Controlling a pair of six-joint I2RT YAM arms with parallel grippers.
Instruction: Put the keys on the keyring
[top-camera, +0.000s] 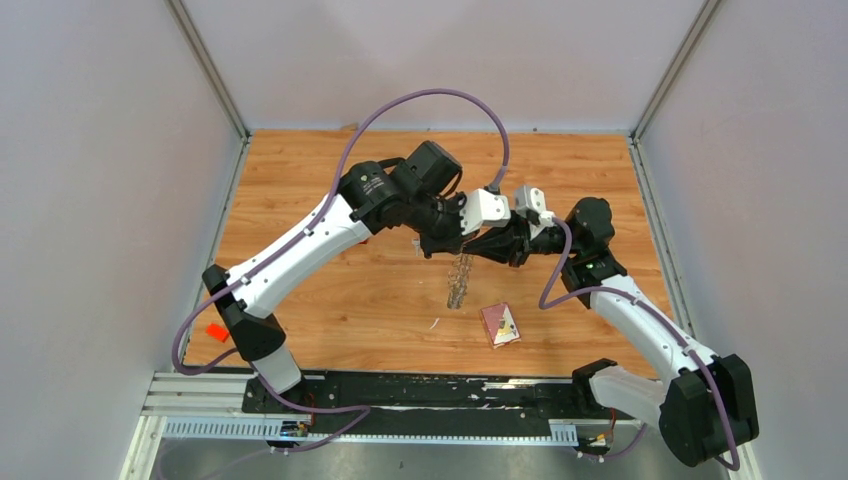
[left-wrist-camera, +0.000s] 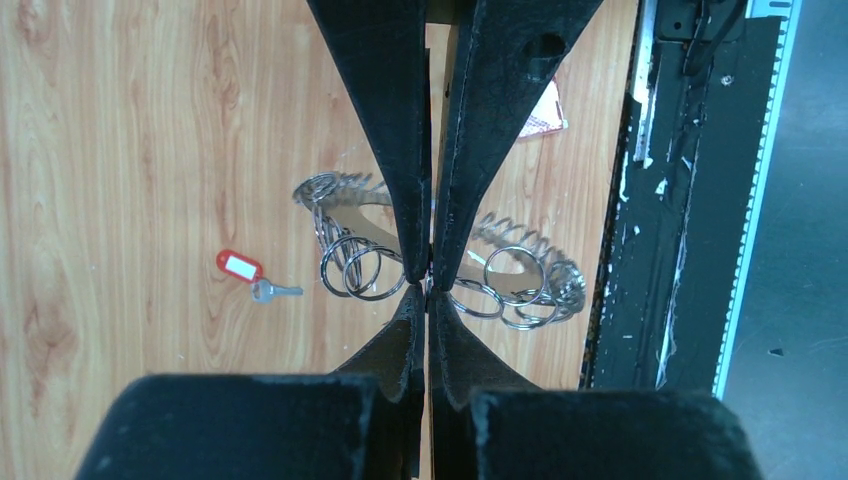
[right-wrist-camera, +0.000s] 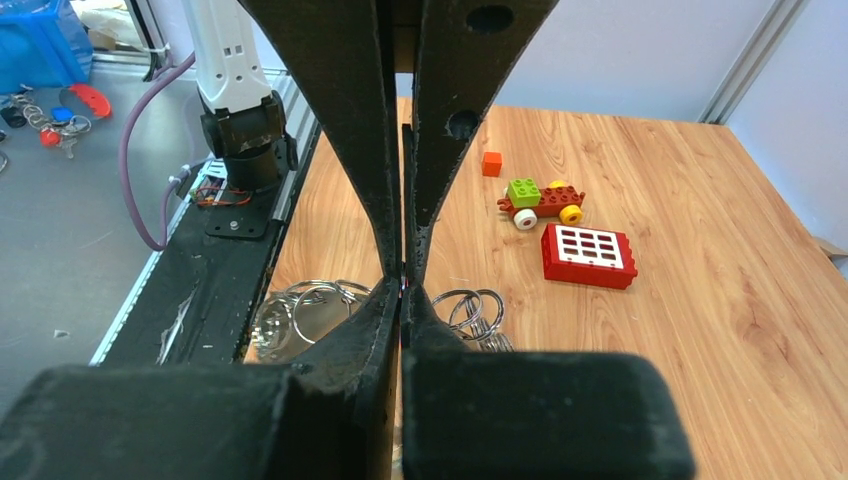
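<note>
The keyring (top-camera: 458, 283), a grey band hung with several small wire rings, dangles above the table between the two arms. My left gripper (top-camera: 462, 247) and right gripper (top-camera: 472, 247) meet tip to tip at its top, both shut on its rim. In the left wrist view the left gripper (left-wrist-camera: 428, 287) is shut and the keyring (left-wrist-camera: 520, 278) spreads to both sides of the tips. In the right wrist view the right gripper (right-wrist-camera: 403, 287) is shut over the keyring (right-wrist-camera: 305, 308). A key with a red tag (left-wrist-camera: 240, 266) lies loose on the table. Blue and green keys are out of view.
A maroon square card (top-camera: 500, 323) lies near the front edge and also shows in the left wrist view (left-wrist-camera: 547, 112). A red block with white squares (right-wrist-camera: 588, 255), a small toy car (right-wrist-camera: 540, 200) and an orange cube (right-wrist-camera: 491, 163) sit toward the left side of the table.
</note>
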